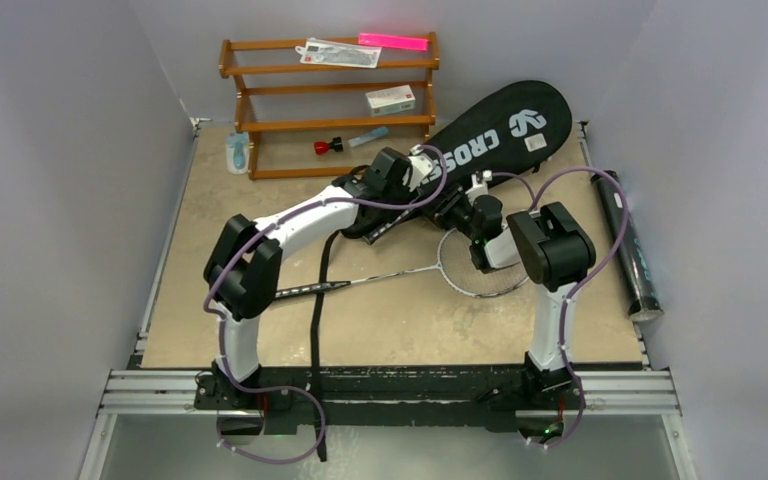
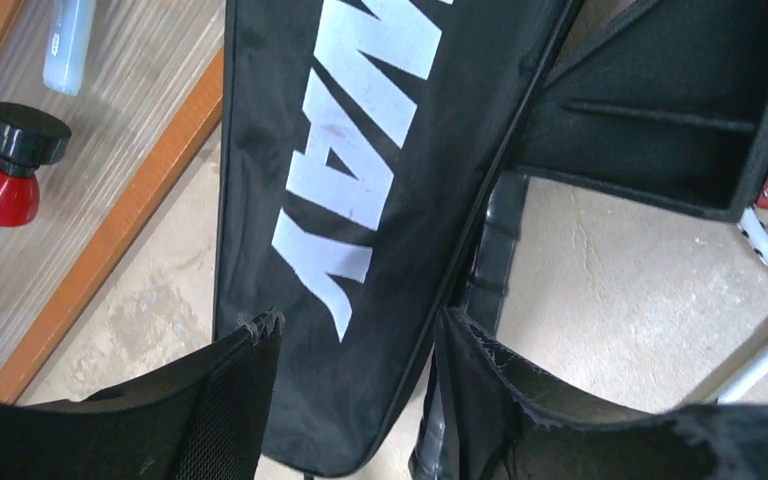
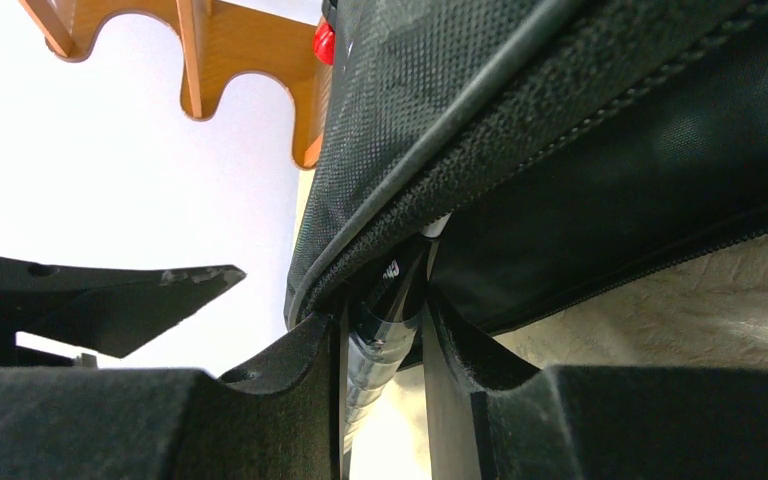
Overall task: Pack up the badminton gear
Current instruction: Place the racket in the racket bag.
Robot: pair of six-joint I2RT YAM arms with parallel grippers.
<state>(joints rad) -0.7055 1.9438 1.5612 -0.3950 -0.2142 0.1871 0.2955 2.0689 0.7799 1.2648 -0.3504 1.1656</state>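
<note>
The long black CROSSWAY bag (image 1: 508, 128) lies slanted at the back right. My left gripper (image 1: 418, 165) hovers open over its narrow end (image 2: 360, 150), one finger on each side (image 2: 355, 325). My right gripper (image 1: 463, 207) is at the bag's mouth (image 3: 610, 150), shut (image 3: 385, 320) on a plastic-wrapped black racket handle (image 3: 375, 355) that runs into the bag. That handle also shows beside the bag's edge in the left wrist view (image 2: 495, 262). A second silver racket (image 1: 480, 268) lies on the table, its handle (image 1: 300, 290) to the left. The dark tube (image 1: 632, 250) lies at the right edge. No shuttlecocks are in view.
The brown wooden rack (image 1: 330, 100) stands at the back with a white box (image 1: 390, 99), a pink strip (image 1: 393, 41) and a red-and-black knob (image 1: 326, 146). A pale bottle (image 1: 236, 153) stands left of it. The bag's black strap (image 1: 318, 300) trails over the table's front edge.
</note>
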